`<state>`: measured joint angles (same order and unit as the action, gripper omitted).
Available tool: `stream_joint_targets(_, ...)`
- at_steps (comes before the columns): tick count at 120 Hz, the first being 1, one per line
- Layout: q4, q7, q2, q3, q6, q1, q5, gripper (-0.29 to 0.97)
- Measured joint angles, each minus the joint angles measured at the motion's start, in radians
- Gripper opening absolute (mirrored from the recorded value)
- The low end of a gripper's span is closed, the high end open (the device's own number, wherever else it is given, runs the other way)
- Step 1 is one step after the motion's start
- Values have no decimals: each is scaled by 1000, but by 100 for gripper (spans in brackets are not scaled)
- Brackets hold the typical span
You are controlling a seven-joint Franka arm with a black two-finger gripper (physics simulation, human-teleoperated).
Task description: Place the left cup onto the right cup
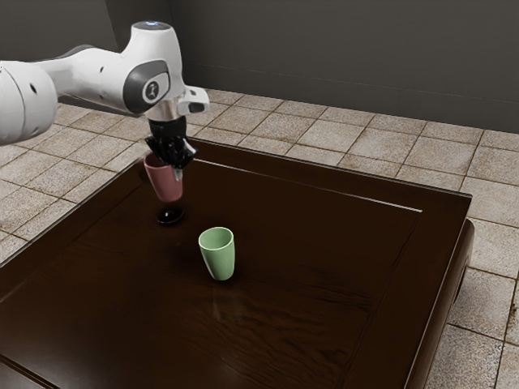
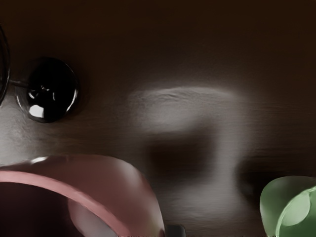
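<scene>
At the exterior view's left, the arm brings the gripper (image 1: 172,160) down over the pink cup (image 1: 165,180), jaws clamped on its rim wall. The cup hangs slightly tilted, clear of the dark table (image 1: 340,267). It looks light, rigid and smooth, probably plastic, so a grip on one wall near the lip should hold, though it may swing or slip if jolted. Toward the right, well apart, the green cup (image 1: 217,253) stands upright with its mouth open. It seems light enough to tip if the pink cup lands off-centre.
</scene>
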<state>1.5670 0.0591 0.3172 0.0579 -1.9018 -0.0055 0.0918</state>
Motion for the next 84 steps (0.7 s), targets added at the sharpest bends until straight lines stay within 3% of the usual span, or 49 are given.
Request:
stream_joint_targets(62, -2, -89, 2, -225, 36, -4, 57, -10)
stream_joint_targets(84, 5, -133, 2, -257, 37, -4, 72, -10)
